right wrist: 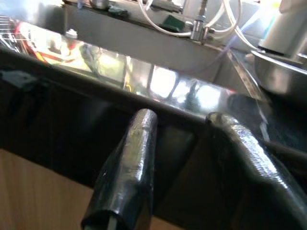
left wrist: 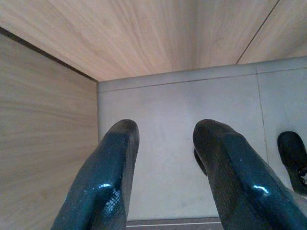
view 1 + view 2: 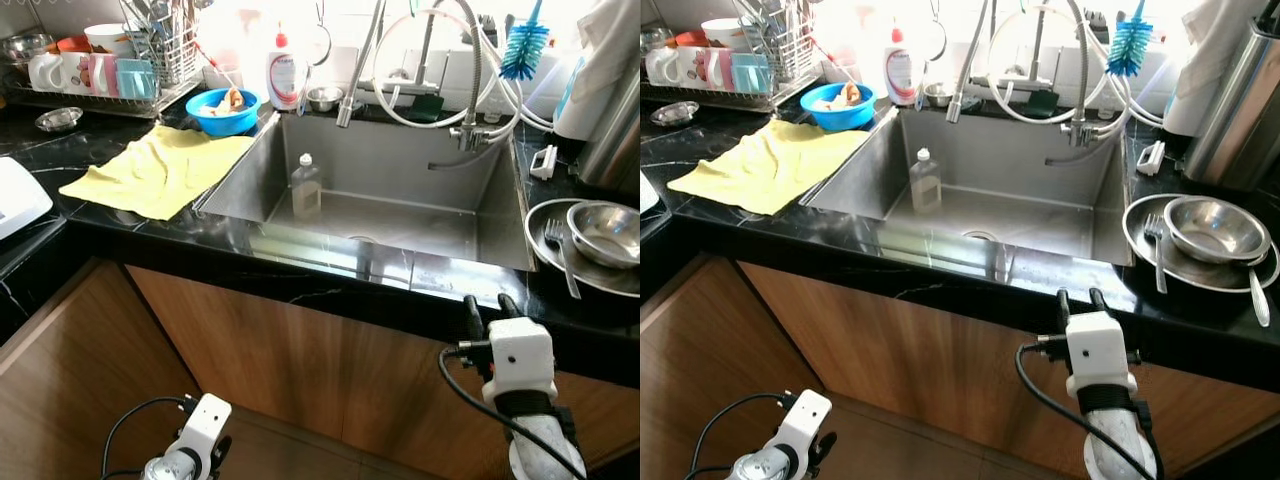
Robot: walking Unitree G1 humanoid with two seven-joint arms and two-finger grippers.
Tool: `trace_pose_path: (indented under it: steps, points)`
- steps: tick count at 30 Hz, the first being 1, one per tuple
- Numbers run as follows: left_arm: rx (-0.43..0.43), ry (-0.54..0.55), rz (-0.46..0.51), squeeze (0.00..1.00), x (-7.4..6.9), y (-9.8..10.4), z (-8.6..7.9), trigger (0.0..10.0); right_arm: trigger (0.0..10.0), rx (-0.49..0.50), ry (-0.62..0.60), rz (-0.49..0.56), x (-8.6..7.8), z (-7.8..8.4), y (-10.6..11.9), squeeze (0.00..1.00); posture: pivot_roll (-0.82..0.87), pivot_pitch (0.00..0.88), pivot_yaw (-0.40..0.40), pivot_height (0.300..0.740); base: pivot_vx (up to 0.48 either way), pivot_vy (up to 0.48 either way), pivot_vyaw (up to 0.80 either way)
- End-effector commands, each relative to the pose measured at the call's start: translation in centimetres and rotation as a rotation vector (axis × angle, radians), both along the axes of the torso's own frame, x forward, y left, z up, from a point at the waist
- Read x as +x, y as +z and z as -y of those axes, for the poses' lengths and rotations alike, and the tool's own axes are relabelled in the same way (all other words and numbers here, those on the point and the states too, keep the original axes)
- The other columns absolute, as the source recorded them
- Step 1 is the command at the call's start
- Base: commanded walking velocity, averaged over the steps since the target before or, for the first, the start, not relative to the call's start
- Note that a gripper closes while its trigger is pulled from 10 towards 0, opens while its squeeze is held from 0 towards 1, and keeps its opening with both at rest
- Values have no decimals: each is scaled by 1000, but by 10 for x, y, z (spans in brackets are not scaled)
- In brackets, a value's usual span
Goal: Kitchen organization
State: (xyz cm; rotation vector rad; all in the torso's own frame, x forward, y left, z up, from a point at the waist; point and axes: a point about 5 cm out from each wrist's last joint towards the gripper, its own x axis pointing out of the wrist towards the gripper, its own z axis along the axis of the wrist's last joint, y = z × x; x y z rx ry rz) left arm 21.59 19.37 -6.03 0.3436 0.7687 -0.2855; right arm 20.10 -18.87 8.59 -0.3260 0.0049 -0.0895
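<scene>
A steel sink [image 3: 240,170] is set in the black counter, with a small clear bottle [image 3: 306,185] standing upright inside it. On the counter to the right, a steel plate [image 3: 545,250] carries a steel bowl [image 3: 605,232] and a fork [image 3: 558,252]. My right gripper [image 3: 489,303] is raised just below the counter's front edge, in front of the sink's right end, open and holding nothing; the right wrist view shows its fingers [image 1: 139,143] apart before the counter edge. Down by the cabinet, my left gripper [image 2: 165,132] hangs open over the floor.
A yellow cloth [image 3: 160,165] lies left of the sink beside a blue bowl [image 3: 224,110] and a white soap bottle [image 3: 285,72]. A dish rack [image 3: 100,75] with mugs stands at the back left. Faucet hoses [image 3: 440,80] and a blue brush [image 3: 524,45] hang behind the sink. Wooden cabinet doors [image 3: 300,360] run below.
</scene>
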Motion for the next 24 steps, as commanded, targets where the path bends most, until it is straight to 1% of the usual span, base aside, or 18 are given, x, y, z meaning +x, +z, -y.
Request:
trace_pose_path:
  steps: [1, 4, 7, 9, 10, 11, 13, 14, 15, 18, 19, 22, 24]
  points:
    - [19, -5, -18, 0, -4, -2, -3, 10000, 10000, 14, -12, -61, -7, 0, -16, 0, -137, 0, 38, 740, 0, 0, 0]
    - [20, -3, -19, 0, -5, -3, -4, 10000, 10000, 36, -28, -93, -14, 0, -26, 0, -135, 0, 35, 740, 0, 0, 0]
    - [21, -1, -21, 0, -7, -3, -5, 10000, 10000, 76, -70, -132, -21, 3, -40, 0, -131, 0, 34, 740, 0, 0, 0]
    - [22, -1, -23, 0, -7, -4, -5, 10000, 10000, 109, -84, -185, -24, 4, -51, 0, -130, 0, 34, 740, 0, 0, 0]
    - [22, -3, -23, 0, -7, -4, -5, 10000, 10000, 130, -94, -221, -26, 4, -59, 0, -134, 0, 36, 740, 0, 0, 0]
    - [22, -4, -24, 0, -7, -4, -5, 10000, 10000, 175, -102, -291, -28, 4, -73, 0, -139, 0, 38, 740, 0, 0, 0]
    - [22, -6, -24, 0, -6, -3, -4, 10000, 10000, 233, -110, -391, -29, 4, -94, 0, -149, 0, 42, 740, 0, 0, 0]
    - [25, -13, -26, 0, -5, -3, -3, 10000, 10000, 293, -119, -455, -31, 3, -107, 0, -149, 0, 42, 740, 0, 0, 0]
    - [29, -21, -27, 0, -4, -3, -2, 10000, 10000, 332, -130, -508, -32, 3, -118, 0, -150, 0, 48, 740, 0, 0, 0]
    - [27, -37, -27, 0, 1, -1, 3, 10000, 10000, 405, -159, -614, -36, 1, -141, 0, -144, 0, 48, 740, 0, 0, 0]
    - [27, -37, -27, 0, 1, -1, 3, 10000, 10000, 405, -159, -614, -36, 1, -141, 0, -144, 0, 48, 740, 0, 0, 0]
    - [18, -42, -21, 0, 7, 1, 8, 10000, 10000, 452, -200, -709, -41, 1, -158, 0, -133, 0, 49, 740, 0, 0, 0]
    - [17, -46, -19, 0, 10, 3, 9, 10000, 10000, 442, -213, -765, -45, -1, -166, 0, -133, 0, 48, 740, 0, 0, 0]
